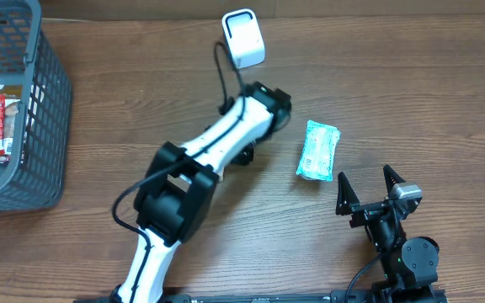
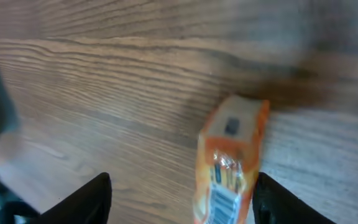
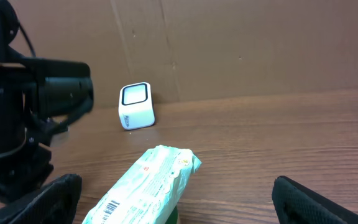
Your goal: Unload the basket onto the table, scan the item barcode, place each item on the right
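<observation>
Orange packet (image 2: 232,162) on the table between the fingers of the left gripper (image 2: 180,196)
Its jaws stand wide apart, barcode facing up. Right gripper (image 1: 365,178) is open too, a green packet (image 1: 319,151) just ahead.

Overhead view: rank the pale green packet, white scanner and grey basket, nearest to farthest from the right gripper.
From the right gripper, at the lower right of the overhead view:
1. The pale green packet, just ahead of it and slightly to its left.
2. The white scanner, top centre, towards the table's far edge.
3. The grey basket, at the far left.
</observation>
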